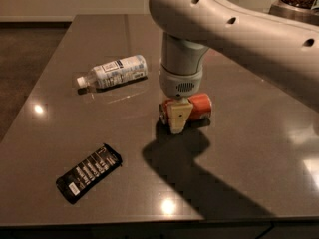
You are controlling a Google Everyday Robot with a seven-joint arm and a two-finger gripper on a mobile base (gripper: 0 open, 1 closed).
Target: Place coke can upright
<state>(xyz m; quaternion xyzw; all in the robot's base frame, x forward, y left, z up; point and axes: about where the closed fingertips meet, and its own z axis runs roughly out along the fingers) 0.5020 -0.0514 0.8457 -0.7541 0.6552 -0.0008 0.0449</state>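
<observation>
The coke can [198,108] is a red-orange can lying on its side on the dark grey table [239,153], near the middle. My gripper [178,119] comes straight down from the big white arm [234,29] onto the can's left end. Its cream tip stands in front of the can and hides part of it. The far side of the gripper is hidden behind the can and the wrist.
A clear plastic bottle with a white label [113,71] lies on its side to the back left. A flat black packet [88,173] lies at the front left. The table's front edge runs along the bottom. The arm's shadow falls in front of the can.
</observation>
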